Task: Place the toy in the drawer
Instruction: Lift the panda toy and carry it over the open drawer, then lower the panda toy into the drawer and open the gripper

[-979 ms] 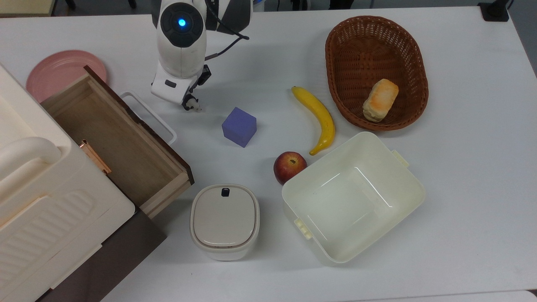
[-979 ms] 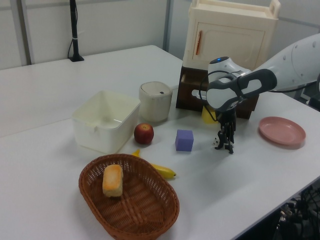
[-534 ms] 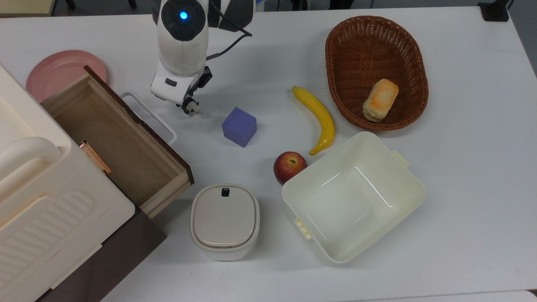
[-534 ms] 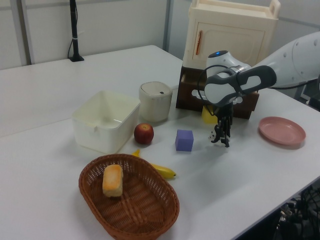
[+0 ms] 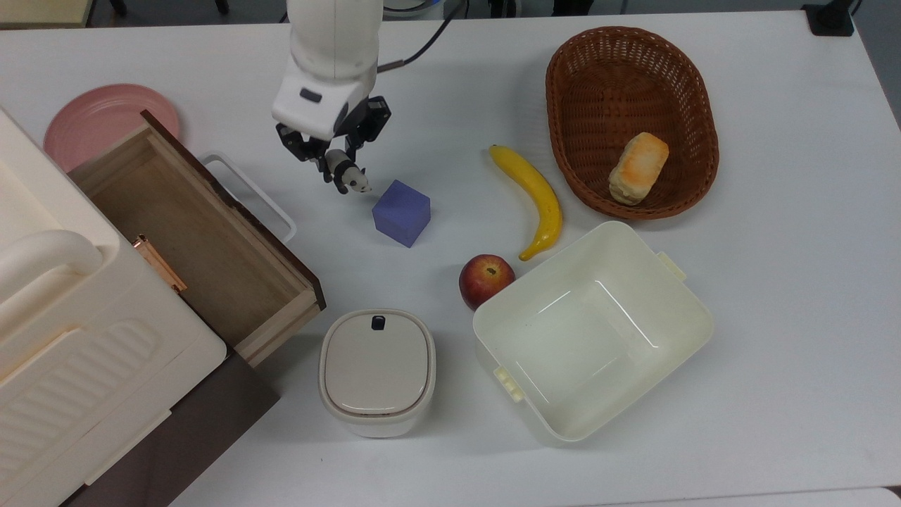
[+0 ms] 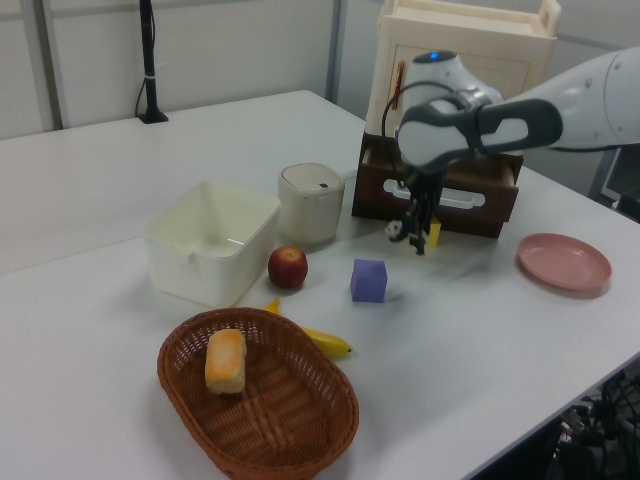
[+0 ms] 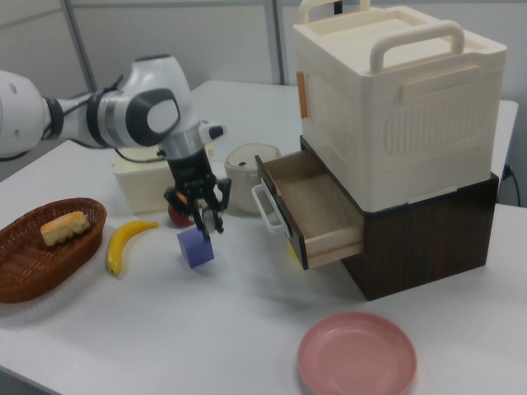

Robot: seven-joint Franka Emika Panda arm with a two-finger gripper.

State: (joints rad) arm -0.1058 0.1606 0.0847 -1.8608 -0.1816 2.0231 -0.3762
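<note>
Tool (image 5: 336, 163) up in the air, pinching the toy (image 5: 350, 178) at its tip. Small black-and-white panda, lifted off the white tabletop (image 5: 774, 282). Just beside the purple cube (image 5: 401, 212) in the top view, a bit to the top view's left of it. Drawer (image 5: 190, 232) pulled open, light wood inside, white loop handle (image 5: 250, 193) facing the tool. Toy not in the drawer yet. Farther off: banana (image 5: 535, 199), apple (image 5: 485, 279), cream tub (image 5: 591, 331), brown basket (image 5: 697, 127).
</note>
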